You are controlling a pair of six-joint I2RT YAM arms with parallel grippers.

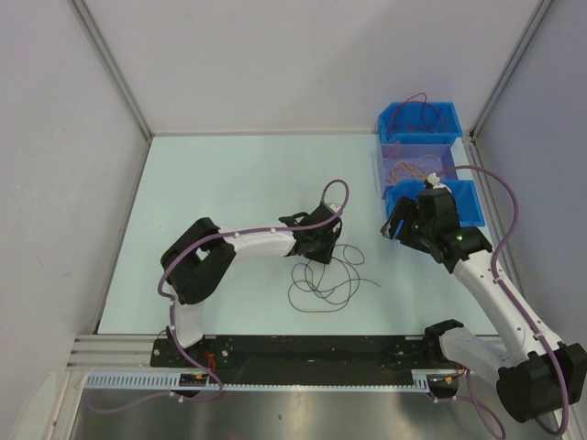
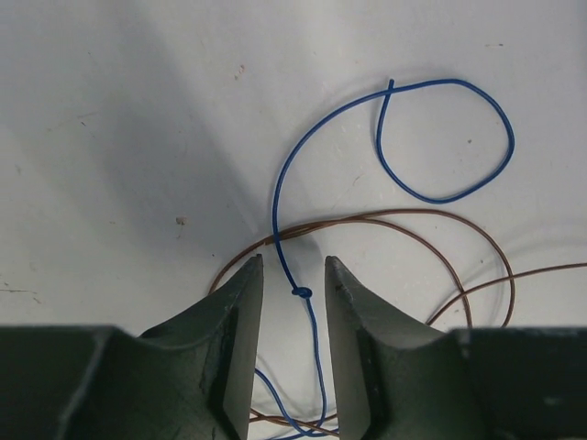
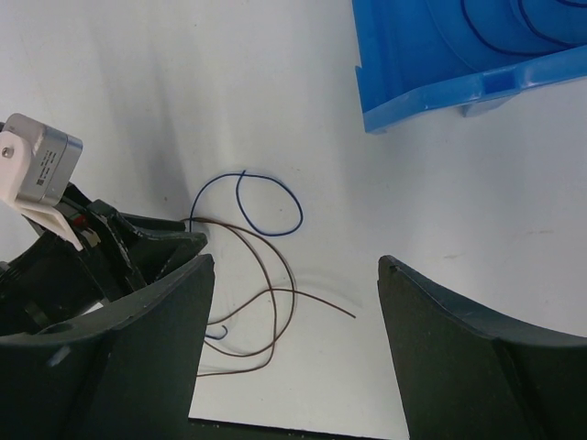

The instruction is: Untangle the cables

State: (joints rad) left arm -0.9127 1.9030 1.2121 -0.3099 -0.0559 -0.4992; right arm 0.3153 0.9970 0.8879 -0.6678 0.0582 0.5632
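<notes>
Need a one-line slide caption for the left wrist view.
Left gripper straddles a small knot in the blue cable, which crosses a brown cable on the white table.

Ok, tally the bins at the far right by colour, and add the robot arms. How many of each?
Blue bins: 2
Purple bin: 1
Robot arms: 2
Total: 5
</notes>
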